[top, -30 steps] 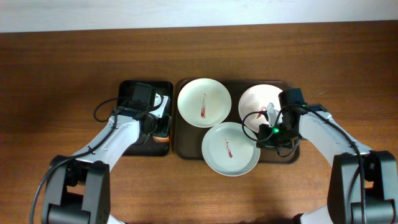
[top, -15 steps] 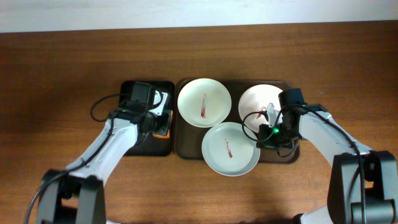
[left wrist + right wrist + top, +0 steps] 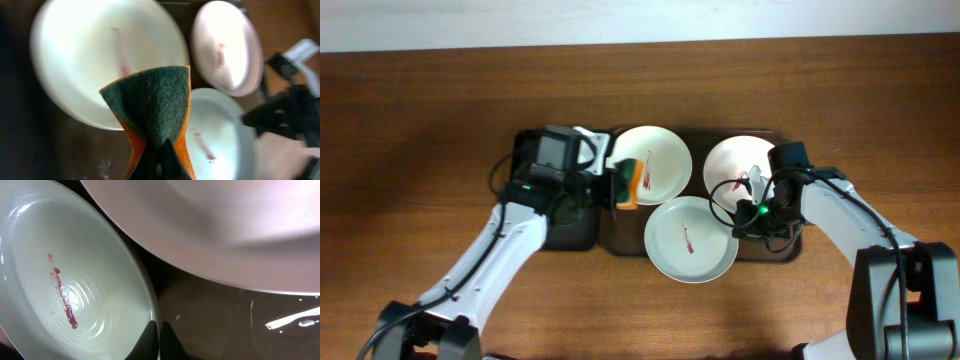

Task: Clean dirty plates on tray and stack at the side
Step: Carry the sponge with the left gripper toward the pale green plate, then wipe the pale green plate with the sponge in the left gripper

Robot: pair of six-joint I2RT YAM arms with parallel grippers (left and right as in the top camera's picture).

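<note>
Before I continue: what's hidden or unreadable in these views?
- Overhead: sponge covers part of the upper-left white plate; contact unclear.
- Left wrist: smears motion-blurred.
- Right wrist: right claw cut by bottom edge; touch on mint plate unclear.
- Overhead: black tray mostly under left arm.

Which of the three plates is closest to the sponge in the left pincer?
The white plate at the tray's back left: the held sponge overlaps its left edge; the green plate and the right white plate lie clear of it.
</note>
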